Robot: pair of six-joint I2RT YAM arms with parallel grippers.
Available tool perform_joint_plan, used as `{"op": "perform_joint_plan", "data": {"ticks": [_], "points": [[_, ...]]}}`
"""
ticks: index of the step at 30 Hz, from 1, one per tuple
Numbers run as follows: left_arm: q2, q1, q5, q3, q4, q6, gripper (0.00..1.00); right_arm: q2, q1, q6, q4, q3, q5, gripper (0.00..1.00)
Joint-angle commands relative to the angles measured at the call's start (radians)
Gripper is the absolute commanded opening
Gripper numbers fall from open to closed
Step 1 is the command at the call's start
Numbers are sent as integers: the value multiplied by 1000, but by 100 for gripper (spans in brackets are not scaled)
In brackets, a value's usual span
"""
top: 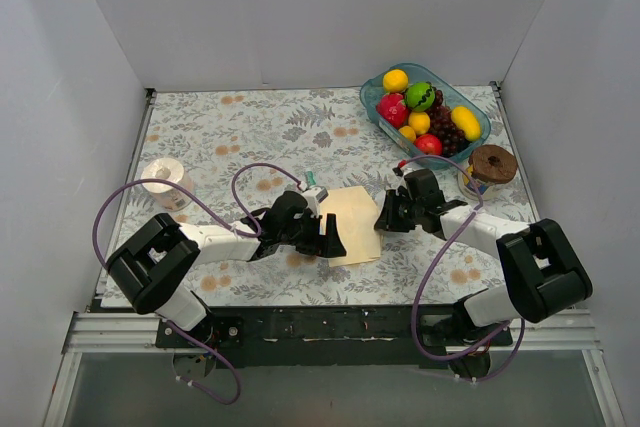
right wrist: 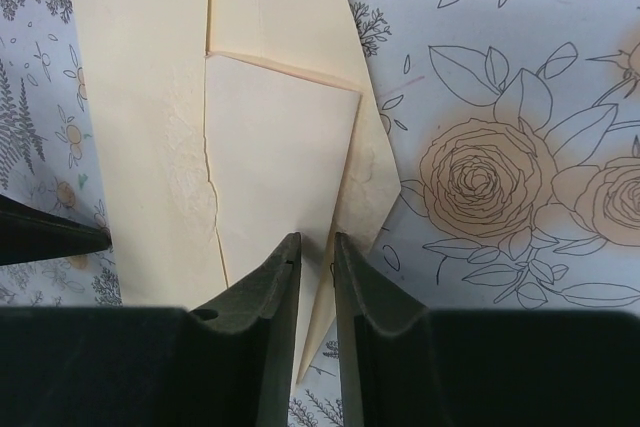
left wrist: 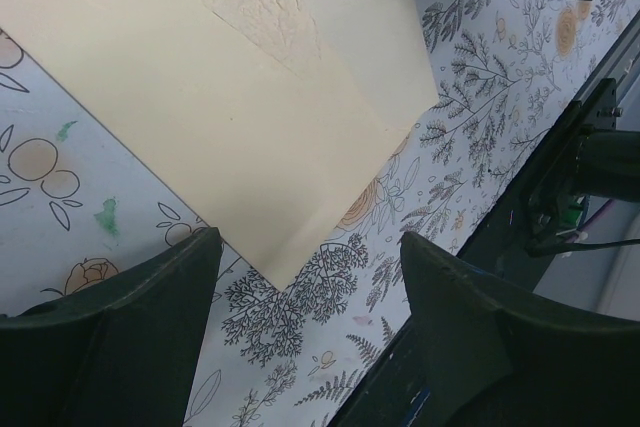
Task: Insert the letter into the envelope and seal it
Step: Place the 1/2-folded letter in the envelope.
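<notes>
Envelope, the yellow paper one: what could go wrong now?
The right gripper, fingers nearly together, sits at the flap of the pale cream-yellow paper envelope; it might crease it. The left gripper is open and pins nothing, so the envelope could slide. A broad part of the pale paper letter shows; it could slip out.

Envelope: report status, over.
Left gripper open, envelope corner between its fingers. Right gripper near shut at envelope edge, grip unclear. Letter lying partly on envelope flap.

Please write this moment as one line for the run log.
left tool: open, at envelope corner | right tool: narrow gap, over envelope edge | letter: a broad part shows
</notes>
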State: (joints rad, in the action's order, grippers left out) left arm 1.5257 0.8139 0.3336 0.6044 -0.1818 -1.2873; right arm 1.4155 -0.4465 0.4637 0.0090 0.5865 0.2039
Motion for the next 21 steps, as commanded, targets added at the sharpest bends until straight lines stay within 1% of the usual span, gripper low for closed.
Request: {"op": "perform_joint_plan", "data": {"ticks": [1, 10, 21], "points": [[4, 4, -19, 21, 47, 22, 72, 14, -3, -16, 45, 26, 3, 26], [21, 4, -13, 34, 44, 31, 72, 43, -14, -5, 77, 27, 43, 20], [27, 4, -8, 32, 36, 36, 72, 80, -23, -39, 103, 42, 92, 19]]}}
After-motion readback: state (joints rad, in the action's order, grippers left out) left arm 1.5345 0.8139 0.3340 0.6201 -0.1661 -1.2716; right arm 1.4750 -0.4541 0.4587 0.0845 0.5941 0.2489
